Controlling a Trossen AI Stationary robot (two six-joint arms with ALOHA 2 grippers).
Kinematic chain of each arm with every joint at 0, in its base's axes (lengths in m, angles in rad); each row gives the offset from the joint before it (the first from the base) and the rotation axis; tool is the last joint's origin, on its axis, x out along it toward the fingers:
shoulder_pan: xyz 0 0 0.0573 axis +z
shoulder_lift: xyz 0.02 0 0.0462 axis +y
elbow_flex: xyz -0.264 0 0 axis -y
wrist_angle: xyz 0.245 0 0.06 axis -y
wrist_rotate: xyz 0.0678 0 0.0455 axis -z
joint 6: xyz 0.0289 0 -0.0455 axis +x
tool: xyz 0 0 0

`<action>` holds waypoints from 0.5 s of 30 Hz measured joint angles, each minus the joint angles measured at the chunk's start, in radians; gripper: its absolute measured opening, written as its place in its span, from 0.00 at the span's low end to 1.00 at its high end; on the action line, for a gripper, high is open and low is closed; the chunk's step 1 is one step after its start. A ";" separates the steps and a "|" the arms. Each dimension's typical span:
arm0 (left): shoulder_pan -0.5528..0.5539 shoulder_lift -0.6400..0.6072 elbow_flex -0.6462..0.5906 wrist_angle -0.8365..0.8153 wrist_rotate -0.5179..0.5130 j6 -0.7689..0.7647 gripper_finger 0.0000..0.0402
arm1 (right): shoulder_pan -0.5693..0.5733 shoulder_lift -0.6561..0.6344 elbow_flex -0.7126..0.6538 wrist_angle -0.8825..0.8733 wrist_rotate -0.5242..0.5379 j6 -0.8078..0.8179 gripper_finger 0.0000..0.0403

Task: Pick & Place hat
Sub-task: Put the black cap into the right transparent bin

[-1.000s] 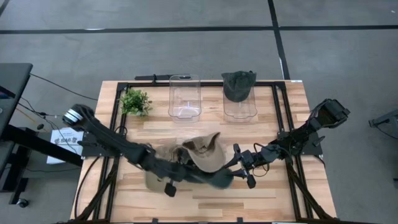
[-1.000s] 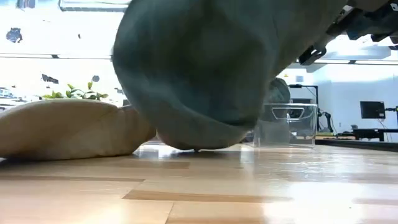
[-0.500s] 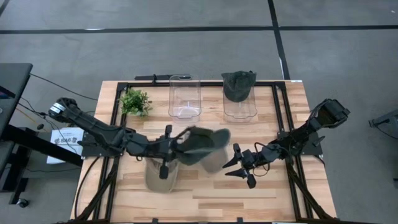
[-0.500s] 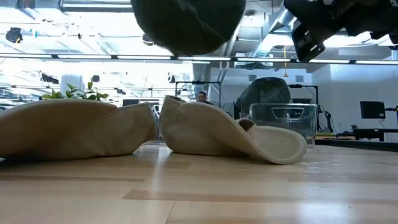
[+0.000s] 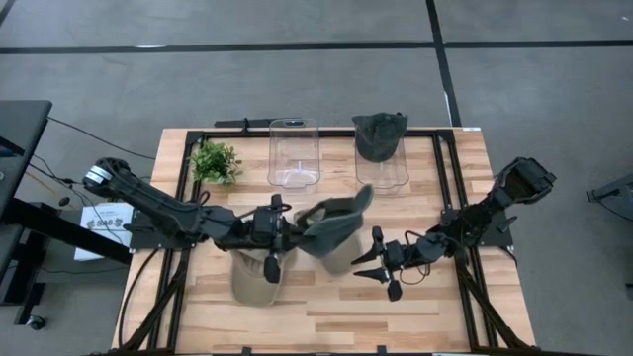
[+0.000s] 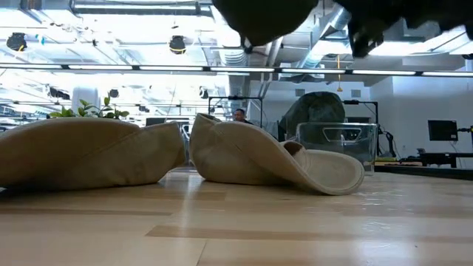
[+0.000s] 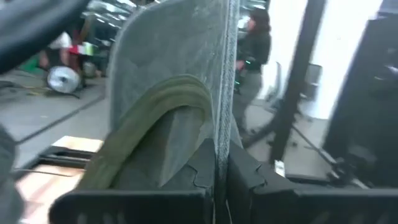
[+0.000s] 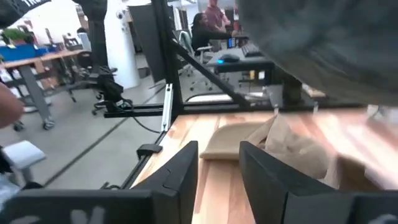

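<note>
A grey-green hat (image 5: 334, 222) hangs above the middle of the table, with my left gripper (image 5: 294, 230) shut on it; in the low view only its underside (image 6: 266, 18) shows at the top. Below it, a beige hat (image 5: 343, 255) lies on its brim. A second beige hat (image 5: 254, 279) lies nearer the left. My right gripper (image 5: 368, 269) stands open just right of them, with nothing between its fingers (image 8: 186, 171). Another dark hat (image 5: 380, 134) sits on top of the right clear container (image 5: 383, 170). My left gripper pinches the grey-green hat's brim edge (image 7: 221, 134) between its two shut fingers. The fingers lie level and come from the table's left. The hat stands out beyond the fingertips, lifted clear of the table and of the beige hat below.
A second clear container (image 5: 294, 156) stands open-topped at the back, and a small green plant (image 5: 215, 161) stands at the back left. A black frame (image 5: 188, 188) runs around the table's edges. People and office furniture show in the room beyond.
My left gripper has risen and moved toward the table's back, tipping up to level, with the grey-green hat. The hat, which rested on the table near the front, now hangs lifted clear and has uncovered the beige hat beneath it.
</note>
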 joint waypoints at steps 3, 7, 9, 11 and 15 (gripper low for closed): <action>0.000 0.013 0.000 0.041 -0.064 0.025 0.03 | 0.029 0.000 0.034 -0.001 0.002 -0.089 0.20; 0.002 0.026 0.000 0.062 -0.084 0.037 0.03 | 0.081 0.000 0.066 -0.006 0.059 -0.191 0.12; -0.001 0.029 -0.001 0.052 -0.071 0.037 0.03 | 0.105 0.000 0.073 -0.008 0.123 -0.220 0.07; -0.005 0.037 -0.001 0.056 -0.028 0.035 0.03 | 0.124 0.000 0.080 -0.007 0.179 -0.248 0.02; -0.021 0.038 -0.001 -0.072 0.034 0.028 0.03 | 0.157 0.000 0.094 -0.007 0.258 -0.288 0.02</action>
